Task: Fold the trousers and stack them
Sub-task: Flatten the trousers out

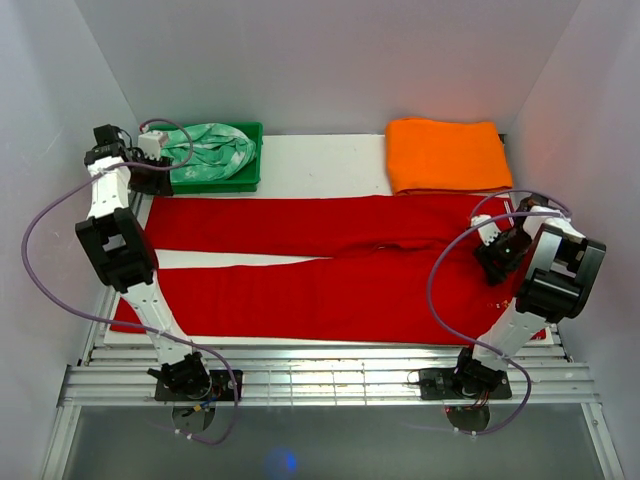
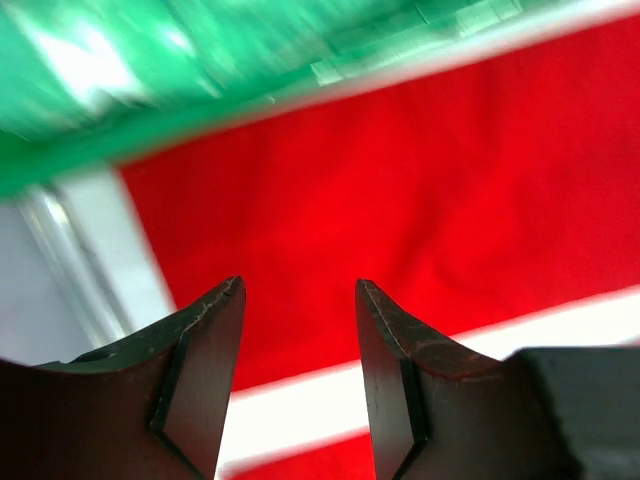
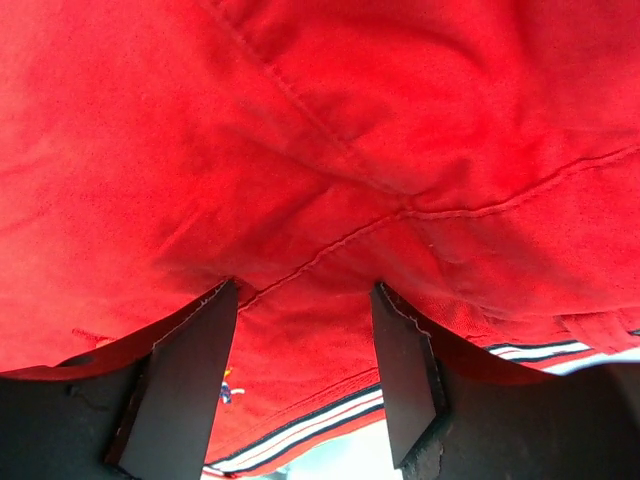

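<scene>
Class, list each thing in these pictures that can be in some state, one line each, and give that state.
trousers: unfolded, spread flat, legs apart.
orange cloth: folded, lying beyond the trousers.
patterned cloth: bunched in the green tray.
left gripper: open, holding nothing, above the end of a trouser leg.
right gripper: open, holding nothing, close over the trousers' seams.

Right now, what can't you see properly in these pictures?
- Top view: the right arm hides the waist end of the trousers.
- Left wrist view: the green bin is blurred; what lies in it cannot be made out.
- Right wrist view: a small mark on the trousers is too tiny to read.
</scene>
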Action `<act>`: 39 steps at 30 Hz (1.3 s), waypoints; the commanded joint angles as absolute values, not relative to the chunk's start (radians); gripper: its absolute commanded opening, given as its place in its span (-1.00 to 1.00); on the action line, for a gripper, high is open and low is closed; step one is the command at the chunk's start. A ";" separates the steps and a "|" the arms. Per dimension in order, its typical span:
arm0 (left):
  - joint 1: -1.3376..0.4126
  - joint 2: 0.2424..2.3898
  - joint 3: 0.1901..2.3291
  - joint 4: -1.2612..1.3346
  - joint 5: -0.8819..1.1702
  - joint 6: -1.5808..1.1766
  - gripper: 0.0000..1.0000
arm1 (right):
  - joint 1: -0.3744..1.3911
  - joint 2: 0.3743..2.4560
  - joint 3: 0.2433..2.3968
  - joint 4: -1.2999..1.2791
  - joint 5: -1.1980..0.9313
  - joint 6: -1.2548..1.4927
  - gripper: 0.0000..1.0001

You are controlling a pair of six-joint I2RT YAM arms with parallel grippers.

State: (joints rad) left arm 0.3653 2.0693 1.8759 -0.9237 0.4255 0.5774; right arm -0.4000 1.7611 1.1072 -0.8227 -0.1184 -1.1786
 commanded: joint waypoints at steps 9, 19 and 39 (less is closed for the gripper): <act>0.376 2.263 1.885 -0.846 0.390 0.548 -0.03 | -0.408 1.752 1.436 -0.985 -0.443 -1.172 0.29; 0.406 2.099 1.537 -0.781 0.360 0.621 -0.21 | -0.365 1.919 1.580 -0.856 -0.479 -0.945 0.16; 0.479 2.048 1.672 -0.934 0.406 0.723 -0.10 | -0.359 1.885 1.455 -0.905 -0.458 -1.060 0.22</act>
